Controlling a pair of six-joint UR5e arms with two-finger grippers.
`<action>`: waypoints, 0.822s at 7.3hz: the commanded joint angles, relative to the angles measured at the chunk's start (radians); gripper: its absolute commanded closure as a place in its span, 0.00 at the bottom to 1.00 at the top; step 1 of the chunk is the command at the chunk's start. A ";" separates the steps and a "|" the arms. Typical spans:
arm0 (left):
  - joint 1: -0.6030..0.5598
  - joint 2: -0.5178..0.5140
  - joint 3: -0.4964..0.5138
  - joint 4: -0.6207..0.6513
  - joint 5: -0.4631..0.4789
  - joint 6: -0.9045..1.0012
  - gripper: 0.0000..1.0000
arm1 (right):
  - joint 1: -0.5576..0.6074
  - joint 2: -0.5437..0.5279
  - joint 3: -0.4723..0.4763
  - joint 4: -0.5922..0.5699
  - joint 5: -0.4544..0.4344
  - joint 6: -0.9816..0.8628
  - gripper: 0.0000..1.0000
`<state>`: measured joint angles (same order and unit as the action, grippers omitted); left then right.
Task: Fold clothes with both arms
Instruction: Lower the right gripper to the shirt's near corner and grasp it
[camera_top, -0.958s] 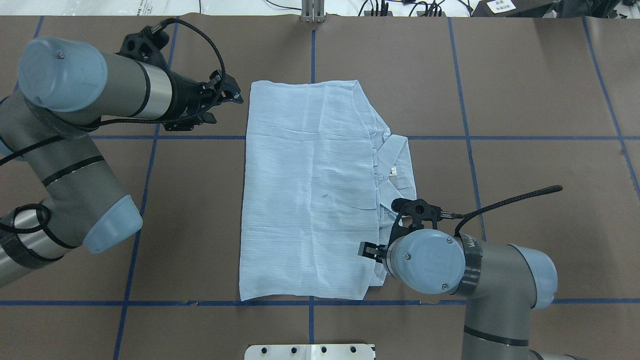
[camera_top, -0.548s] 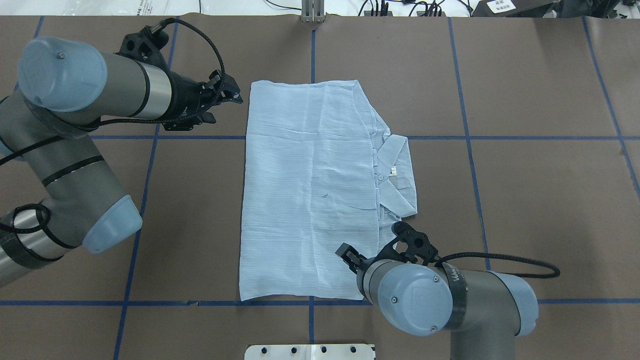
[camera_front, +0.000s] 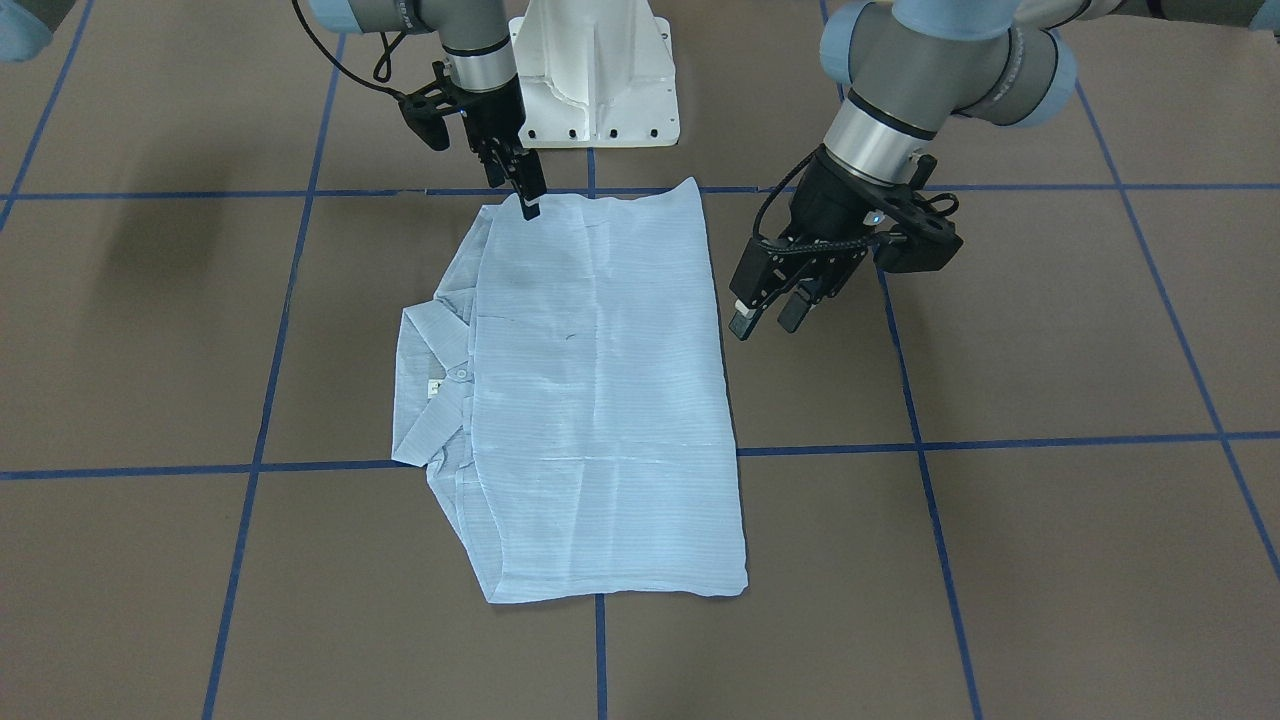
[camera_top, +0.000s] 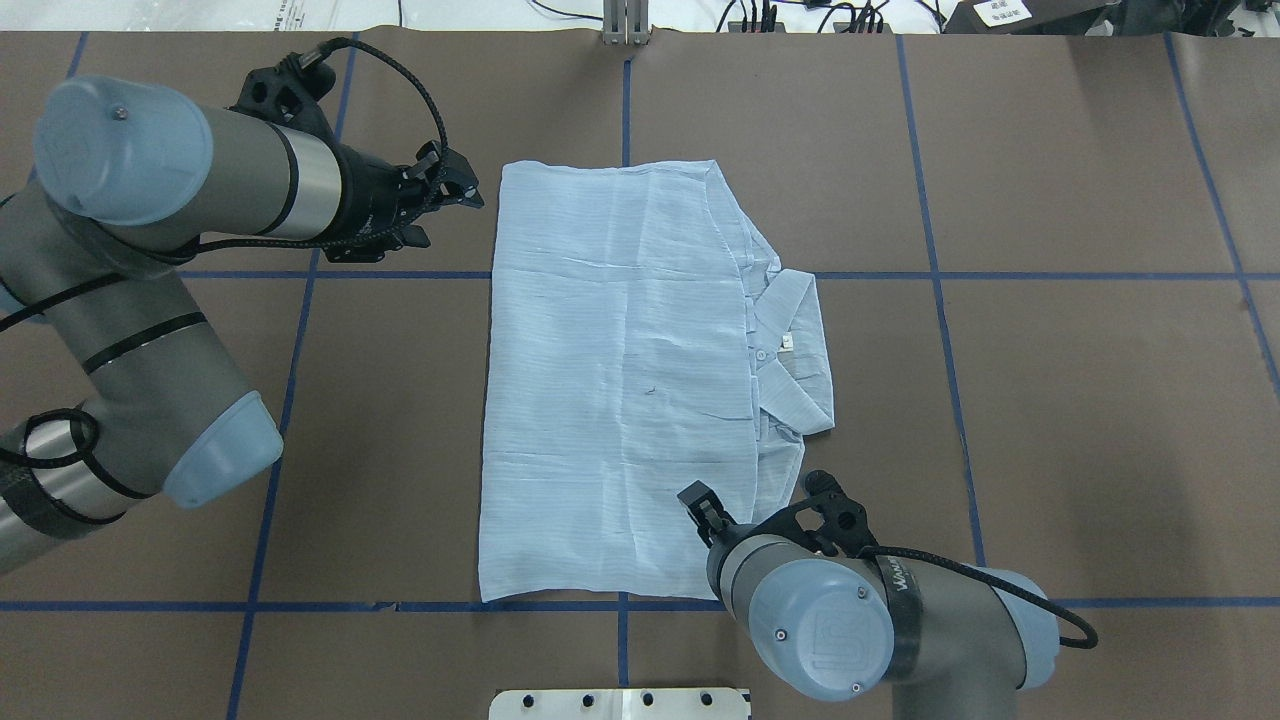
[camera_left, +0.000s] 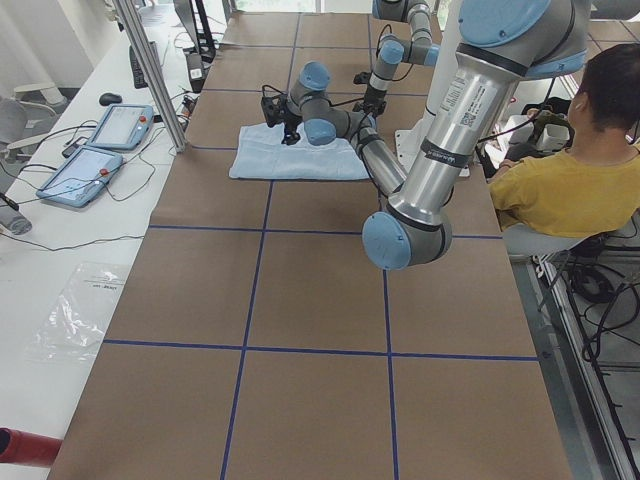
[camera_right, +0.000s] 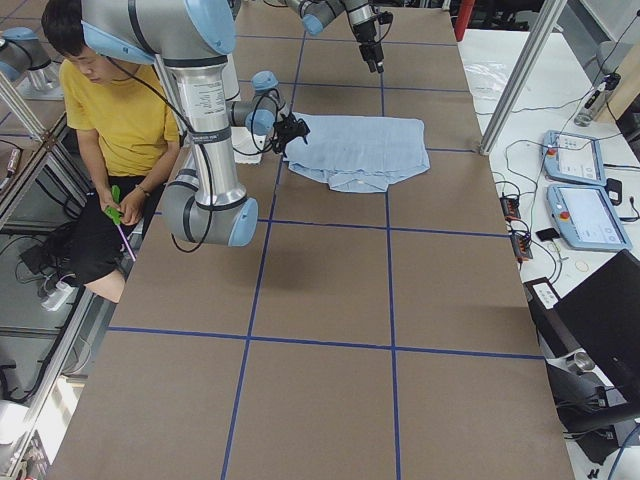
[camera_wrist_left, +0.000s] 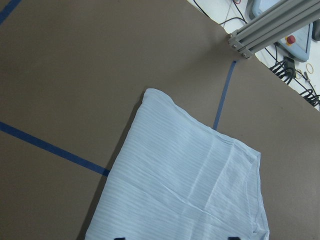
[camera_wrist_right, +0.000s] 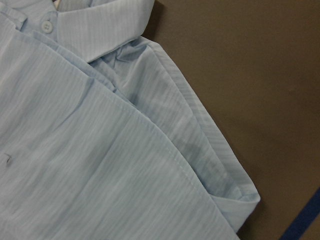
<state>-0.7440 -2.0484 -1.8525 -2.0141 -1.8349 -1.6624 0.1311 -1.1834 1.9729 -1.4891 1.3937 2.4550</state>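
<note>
The left claw (camera_front: 766, 320) is held released, fingers spread, above the surface (camera_front: 1050, 330) just beside the shirt (camera_front: 600, 400). The right claw (camera_front: 527, 200) is poised at the shirt's edge nearest the robot; whether it is released or clenched cannot be told. The shirt is laid folded flat at mid-surface.

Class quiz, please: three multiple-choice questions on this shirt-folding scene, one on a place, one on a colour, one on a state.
1. The shirt has its collar sticking out toward: A the robot's right; B the robot's left; C the far edge.
2. The tape lines on the table are: A red; B blue; C yellow.
3. The left gripper is: A shut on the shirt; B shut, empty; C open, empty.
Answers: 1 A, the collar lies on the overhead view's right. 2 B, blue lines cross the brown table. 3 C, its fingers stand apart beside the shirt.
</note>
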 joint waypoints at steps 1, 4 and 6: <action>0.000 0.001 -0.001 -0.002 0.000 0.000 0.26 | -0.001 -0.002 -0.026 0.004 -0.004 0.019 0.00; 0.000 0.001 -0.001 -0.002 0.000 0.000 0.26 | 0.002 -0.002 -0.029 -0.008 -0.002 0.021 0.13; 0.000 0.001 -0.001 -0.002 0.000 0.000 0.26 | 0.002 -0.011 -0.034 -0.011 -0.002 0.021 0.14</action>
<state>-0.7440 -2.0479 -1.8531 -2.0156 -1.8346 -1.6628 0.1331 -1.1892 1.9414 -1.4977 1.3911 2.4757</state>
